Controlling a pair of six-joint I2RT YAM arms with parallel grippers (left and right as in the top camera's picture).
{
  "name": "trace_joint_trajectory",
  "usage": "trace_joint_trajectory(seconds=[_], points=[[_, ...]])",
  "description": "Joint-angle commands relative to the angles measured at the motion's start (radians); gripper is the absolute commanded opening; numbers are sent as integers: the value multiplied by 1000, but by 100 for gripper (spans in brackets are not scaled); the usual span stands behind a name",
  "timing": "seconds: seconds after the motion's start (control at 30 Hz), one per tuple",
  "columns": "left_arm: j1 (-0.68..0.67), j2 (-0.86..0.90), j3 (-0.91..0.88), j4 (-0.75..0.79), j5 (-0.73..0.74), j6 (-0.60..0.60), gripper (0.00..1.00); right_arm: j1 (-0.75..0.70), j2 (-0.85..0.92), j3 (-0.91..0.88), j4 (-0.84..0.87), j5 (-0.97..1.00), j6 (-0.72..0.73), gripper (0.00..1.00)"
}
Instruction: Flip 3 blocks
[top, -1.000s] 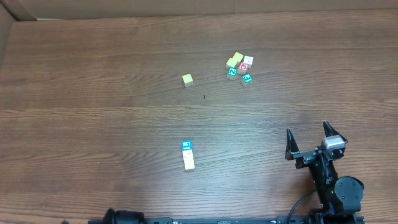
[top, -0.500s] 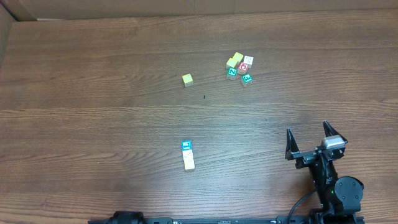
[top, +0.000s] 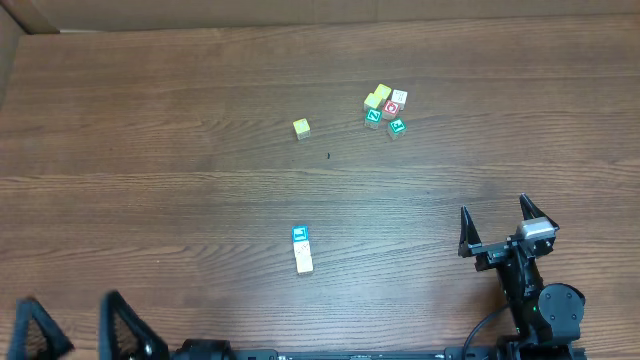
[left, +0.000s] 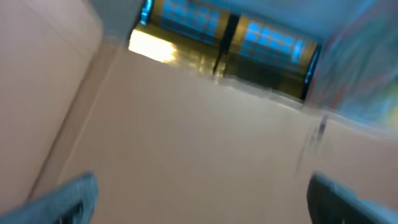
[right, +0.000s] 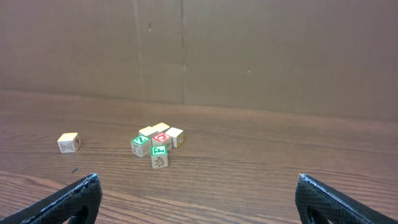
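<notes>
overhead: the left tool (top: 72, 310) is showing at the near left corner of the desk (top: 150, 150), fingers spread, pinching nothing. the right tool (top: 493, 215) is standing by the near right corner, equally spread and empty. the blue block (top: 299, 234), cream-white block (top: 302, 250) and pale yellow block (top: 304, 266) are lying in a short touching row, midway along the near edge. the blue one's white mark is too small to read. toward the far edge a lone yellow cube (top: 301, 128) is sitting, with a cluster (top: 384, 110) of green-marked, red-marked, yellow and white cubes just right of the middle.

left wrist: everything is coming out blurred, with a cardboard wall (left: 186, 137) between spread fingertips.

right wrist: spread fingers are framing the cluster and the lone cube, whose marks are unreadable.
</notes>
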Motion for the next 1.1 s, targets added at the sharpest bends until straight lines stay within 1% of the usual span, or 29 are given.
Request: trace_joint_trajectory(seconds=[0.0,0.07,0.13,0.17,0.23,0.37,0.73,1.0,1.07], points=[[42,-9,-143,216,56,47,100,4,-11,-10,4,-2,-4,100],[64,-9,-232,403,87,47,99,4,-11,-10,4,-2,-4,100],[69,-9,-309,553,114,47,100,4,-11,-10,4,-2,-4,100],[69,-9,-346,613,134,47,100,4,-11,-10,4,-2,-4,100],[69,-9,-396,661,171,47,99,4,-11,-10,4,-2,-4,100],[69,-9,-468,657,205,47,100,4,-11,-10,4,-2,-4,100],[67,-9,-726,727,193,46,99,4,-11,-10,4,-2,-4,100],[68,-9,-866,727,189,46,100,4,-11,-10,4,-2,-4,100],[68,-9,-874,678,192,47,100,4,-11,-10,4,-2,-4,100]])
